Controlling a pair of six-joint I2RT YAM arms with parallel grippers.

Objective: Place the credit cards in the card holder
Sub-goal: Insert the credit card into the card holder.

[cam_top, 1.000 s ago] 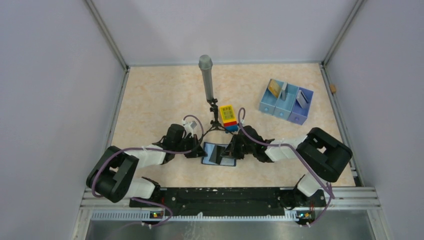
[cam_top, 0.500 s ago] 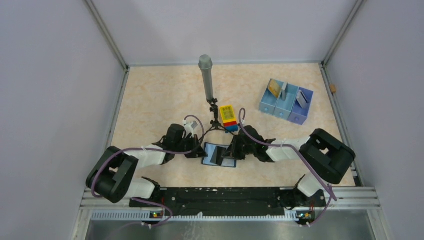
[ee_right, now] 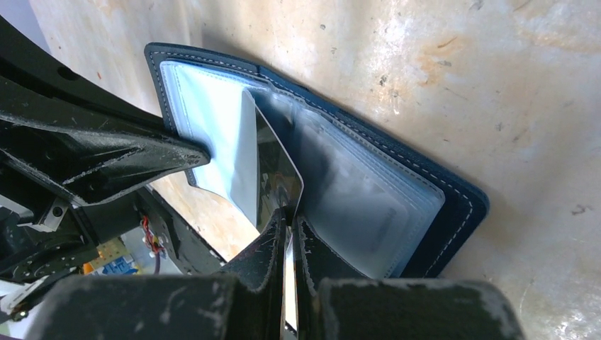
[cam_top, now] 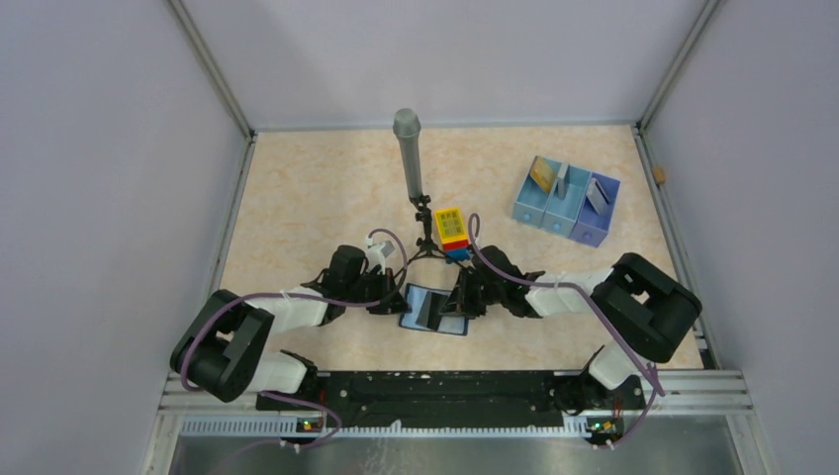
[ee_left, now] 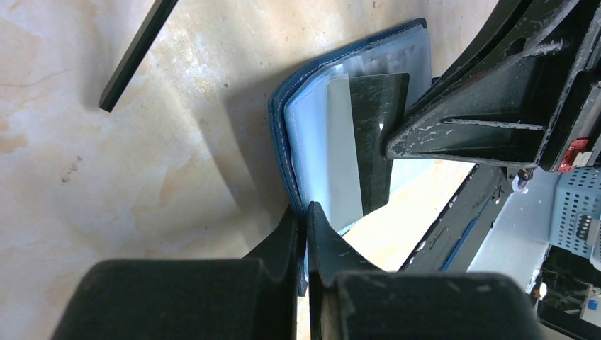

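Under both grippers a beige, marbled table (cam_top: 297, 188) is spreading out. Pale grey walls (cam_top: 99, 148) are closing it in on three sides, with metal rails (cam_top: 213, 84) running up the corners. Just beyond the grippers a grey cylinder (cam_top: 409, 158) is standing upright on a black tripod (cam_top: 427, 242), with a yellow-topped block (cam_top: 452, 230) beside it. Well beyond the right gripper (ee_right: 287, 212), off to its right, a pale blue tray (cam_top: 556, 224) is holding three more cards (cam_top: 542, 175), one leaning in each compartment.

Against a second ago, little is changing. The holder (ee_right: 397, 184) is lying slightly more askew, the right elbow is sitting a touch further out, and both grips are staying as they were.

Between the two grippers the holder is lying open on the table, its navy cover stitched along the rim and its pale blue inside carrying clear, cloudy plastic sleeves. The left gripper (ee_left: 306, 209) is pinching the holder's near edge with its jaws closed. The right gripper is clamping a dark, glossy card (ee_right: 276, 173) by its near edge. That thin rectangle with rounded corners is standing tilted over the holder's inner leaves, its far end among the sleeves. Both pairs of black fingers are looking scuffed and scratched.
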